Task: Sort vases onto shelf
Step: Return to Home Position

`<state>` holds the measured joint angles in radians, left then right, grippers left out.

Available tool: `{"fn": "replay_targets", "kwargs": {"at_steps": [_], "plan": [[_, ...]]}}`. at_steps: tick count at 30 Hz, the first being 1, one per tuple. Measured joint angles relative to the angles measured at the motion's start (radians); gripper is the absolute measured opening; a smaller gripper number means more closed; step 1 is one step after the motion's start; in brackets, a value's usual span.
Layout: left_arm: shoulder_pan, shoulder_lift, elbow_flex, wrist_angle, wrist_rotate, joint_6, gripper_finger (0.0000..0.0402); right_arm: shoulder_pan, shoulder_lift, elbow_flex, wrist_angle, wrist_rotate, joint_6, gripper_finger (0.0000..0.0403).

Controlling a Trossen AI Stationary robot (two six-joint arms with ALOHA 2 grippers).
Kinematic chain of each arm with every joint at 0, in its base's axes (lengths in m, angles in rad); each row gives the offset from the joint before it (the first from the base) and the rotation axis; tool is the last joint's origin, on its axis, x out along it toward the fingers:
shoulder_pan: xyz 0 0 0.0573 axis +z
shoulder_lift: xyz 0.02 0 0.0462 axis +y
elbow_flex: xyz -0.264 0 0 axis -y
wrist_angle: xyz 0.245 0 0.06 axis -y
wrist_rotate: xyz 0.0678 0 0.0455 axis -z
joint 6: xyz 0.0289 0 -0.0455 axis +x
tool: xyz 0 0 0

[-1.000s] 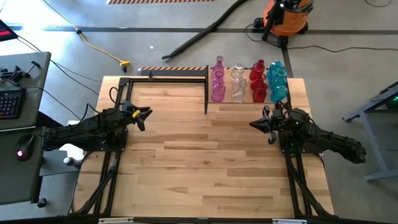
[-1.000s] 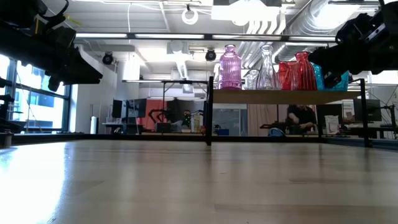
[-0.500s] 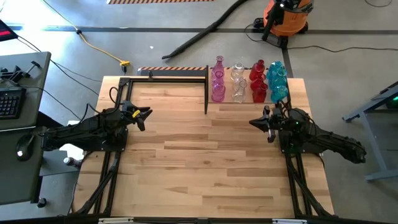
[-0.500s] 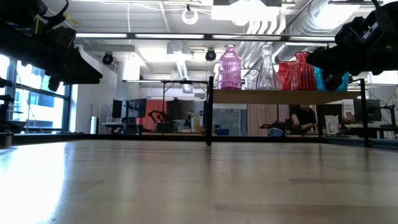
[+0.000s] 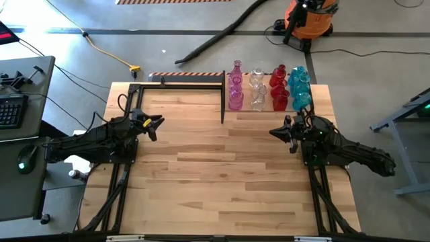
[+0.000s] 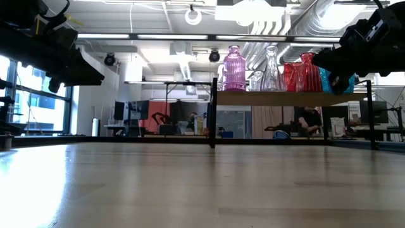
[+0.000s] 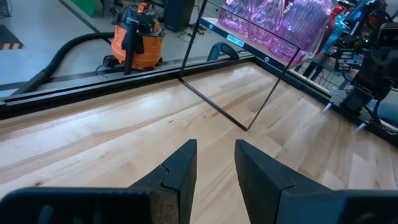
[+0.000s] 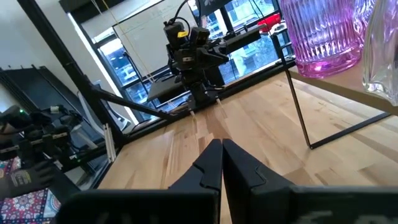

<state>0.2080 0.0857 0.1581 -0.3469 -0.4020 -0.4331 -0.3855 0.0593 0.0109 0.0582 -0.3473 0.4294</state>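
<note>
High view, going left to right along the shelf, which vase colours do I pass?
pink vases → clear vases → red vases → teal vases

The shelf [image 6: 278,98], light wood on black posts, stands near the right gripper [image 5: 274,133], on its far side; upright on it, in rows by colour, are pink vases [image 5: 235,89], clear vases [image 5: 256,91], red vases [image 5: 278,89] and teal vases [image 5: 299,87]; all are apart from the gripper.
</note>
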Motion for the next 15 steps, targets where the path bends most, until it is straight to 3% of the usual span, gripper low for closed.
{"fn": "replay_targets", "kwargs": {"at_steps": [10,15], "plan": [[0.0,-0.028,0.0,0.007,0.032,-0.016,0.0101,0.0,0.0,0.0,0.0,0.0,-0.002,0.0],[0.0,-0.084,0.0,0.01,0.031,0.059,0.0101,0.0,0.0,0.0,0.0,0.0,-0.001,0.0]]}}
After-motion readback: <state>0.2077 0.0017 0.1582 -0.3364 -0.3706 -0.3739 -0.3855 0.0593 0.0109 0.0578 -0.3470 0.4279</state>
